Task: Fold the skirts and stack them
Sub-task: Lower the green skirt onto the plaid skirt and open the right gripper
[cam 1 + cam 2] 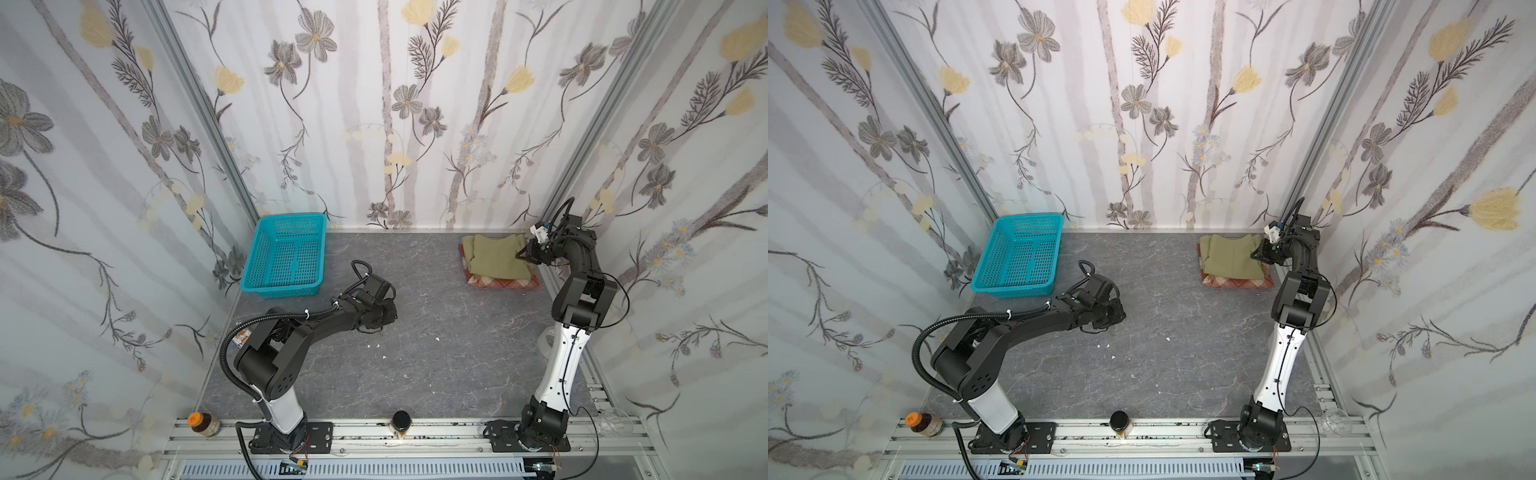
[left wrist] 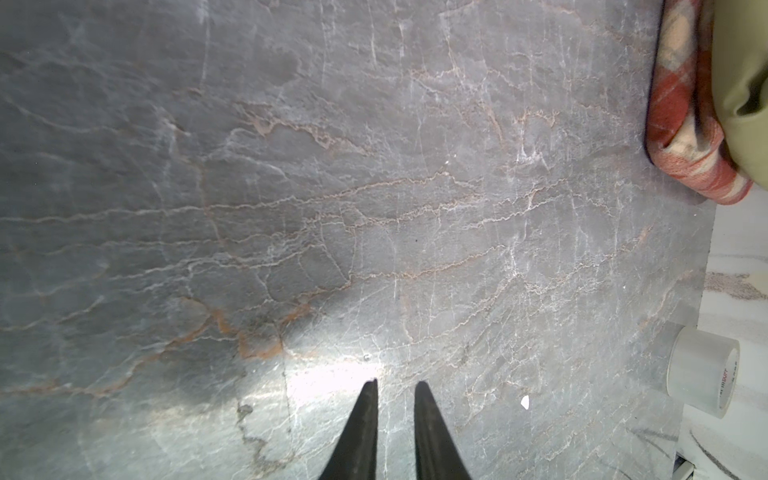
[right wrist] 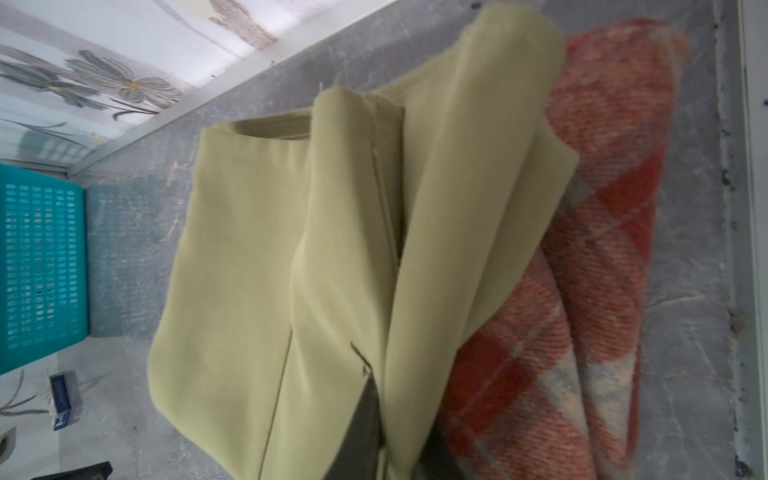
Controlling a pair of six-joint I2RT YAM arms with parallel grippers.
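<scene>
**A:** What's nearest you?

**B:** My left hand point(image 2: 397, 384), low over bare table point(image 1: 436, 353), left of the middle. Its fingers stand nearly together with a thin gap and nothing between them.

**A:** And the skirts?

**B:** Both are in the far right corner. The plaid skirt point(image 1: 505, 284) lies folded on the table. The olive skirt point(image 1: 494, 259) sits on top of it, so the plaid shows only along the edges. The basket point(image 1: 280, 286) is far left, well apart from them.

**A:** Your right hand?

**B:** My right hand point(image 1: 523, 254) is at the olive skirt's right edge. In the right wrist view a loose olive fold drapes over the fingers and hides one of them. I can't tell whether I'm pinching it or spread.

**A:** How will it handle?

**B:** Soft and light, I judge. The thin olive cloth will sag, and it may slide on the plaid, which looks thicker and woollier. I'd take the olive by a doubled edge or corner, never a single layer, and move gently so the stack doesn't skew.
</scene>
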